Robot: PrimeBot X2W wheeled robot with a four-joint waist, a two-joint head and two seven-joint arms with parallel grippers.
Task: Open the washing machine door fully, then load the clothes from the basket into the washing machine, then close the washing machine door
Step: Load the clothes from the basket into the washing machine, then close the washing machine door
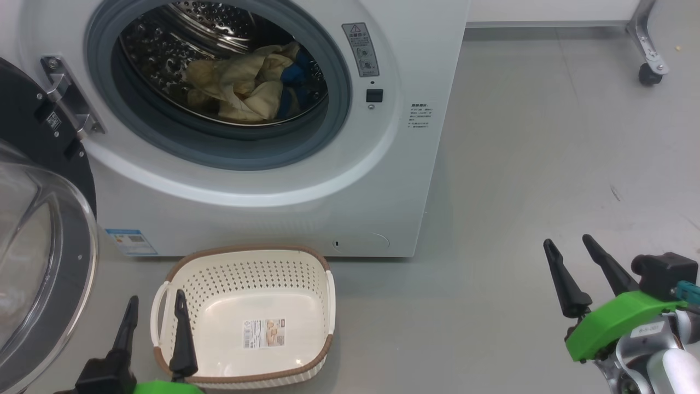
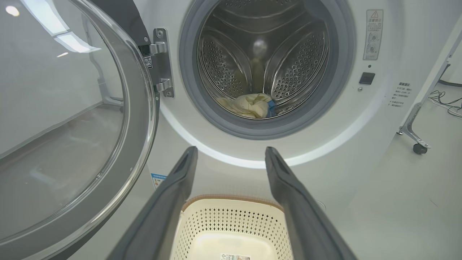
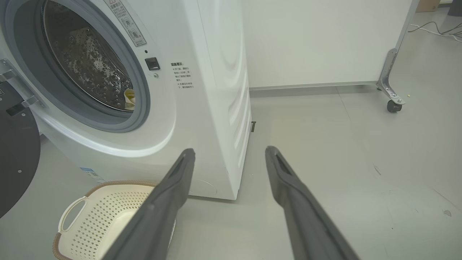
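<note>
Currently you're looking at the washing machine (image 1: 273, 208) filling 10 to 1 o'clock of the head view, porthole facing you. The washing machine door (image 1: 33, 284) is hanging swung wide open at 9 o'clock, with its glass bowl bulging toward the camera. The metal hinge (image 1: 68, 96) is tying it to the front panel at the opening's 9 o'clock. The clothes (image 1: 246, 87) are lying inside the steel drum (image 1: 158, 49), piled at its 6 o'clock: pale yellow pieces, with blue fabric poking out at the pile's 3 o'clock. The grey gasket (image 1: 229, 153) is ringing the opening. The basket (image 1: 249, 250) is sitting on the floor (image 1: 519, 164) just in front of the machine, at 6 o'clock under the porthole. Its bare bottom and a paper sticker (image 1: 264, 332) are showing.

Your left gripper (image 1: 156, 295) is hovering at 7 o'clock of the head view, claw spread open and carrying nothing. One finger is overlapping the basket's 9 o'clock wall beside the white handle (image 1: 153, 314), and the other is sitting outside it. I can't tell if either is touching.

Your right gripper (image 1: 566, 239) is hovering at 4 o'clock over the floor, well apart from machine and basket, claw parted and gripping nothing. Its wrist view is showing the machine's side panel at 11 o'clock and a caster wheel (image 3: 393, 105) at 2 o'clock.
</note>
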